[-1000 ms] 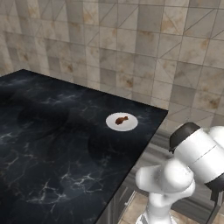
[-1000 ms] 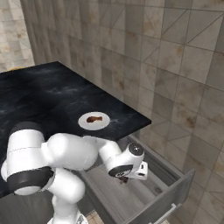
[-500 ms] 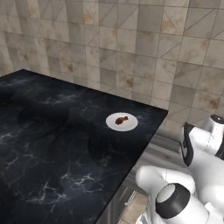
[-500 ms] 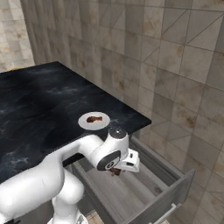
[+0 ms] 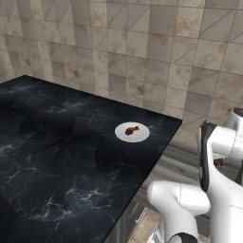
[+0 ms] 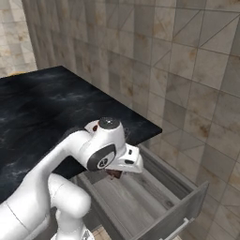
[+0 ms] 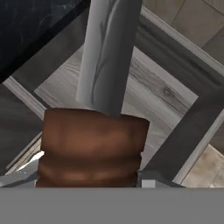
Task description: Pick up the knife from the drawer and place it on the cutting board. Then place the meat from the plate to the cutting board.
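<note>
In the hand view, we saw the small knife [image 7: 107,57] with its broad pale-grey blade rising toward the top of the frame and its brown ribbed handle low in the centre. The two-finger gripper [image 7: 89,177] was clamped on that handle, its jaws part-way apart around it. Behind the blade lay the open grey wood-grain drawer [image 7: 157,94]. In the right base view, the gripper [image 6: 115,174] hung at mid-frame above the drawer [image 6: 154,201] at lower right. In the left base view, the small reddish-brown drumstick-shaped meat [image 5: 131,129] lay on the small round white plate [image 5: 121,135] near the centre, on the black marble counter [image 5: 57,161].
</note>
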